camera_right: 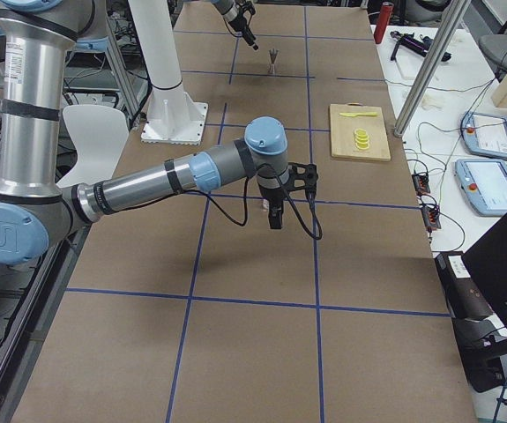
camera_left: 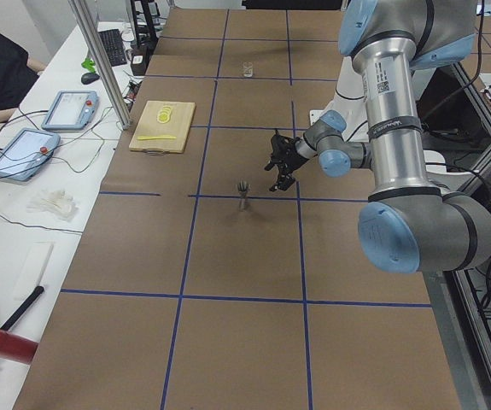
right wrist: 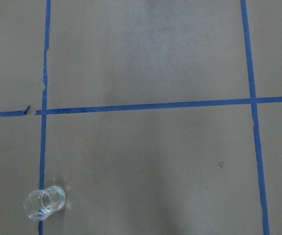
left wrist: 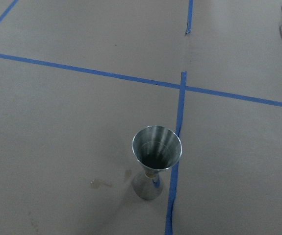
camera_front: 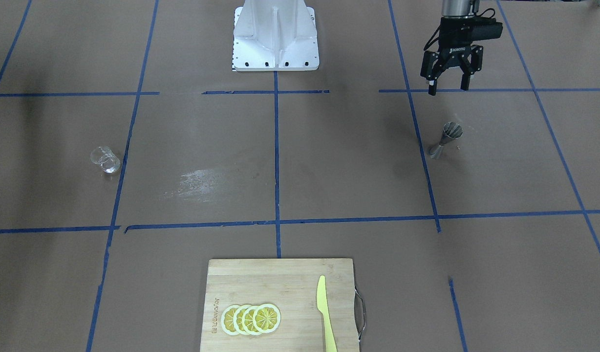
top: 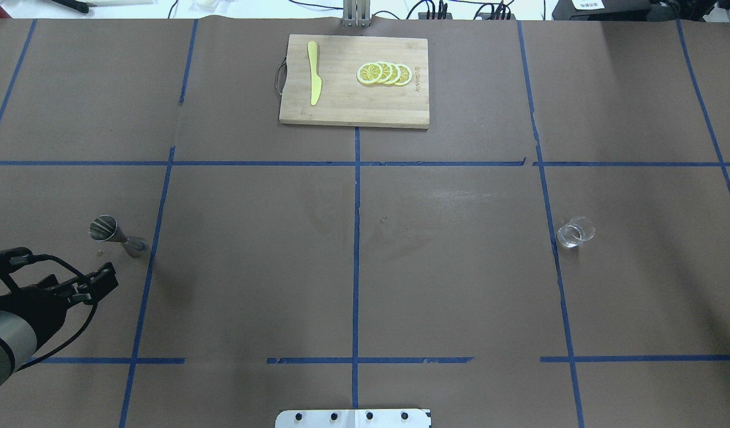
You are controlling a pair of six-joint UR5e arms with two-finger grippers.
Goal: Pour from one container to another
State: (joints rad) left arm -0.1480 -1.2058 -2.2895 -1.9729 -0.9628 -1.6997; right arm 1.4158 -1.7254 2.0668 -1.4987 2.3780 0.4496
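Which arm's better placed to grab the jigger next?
Left. The left gripper hangs open close to the upright jigger; the right gripper is far from it, farther down the table.

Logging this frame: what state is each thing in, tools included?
jigger: upright on the table, larger cup up, ungripped.
glass: upright, ungripped; contents unclear.
left tool: open, empty, held above the table near the jigger.
right tool: pointing down; open.
lemon slices: four, overlapping in a row on the cutting board.
knife: lying flat on the cutting board, apart from the slices.
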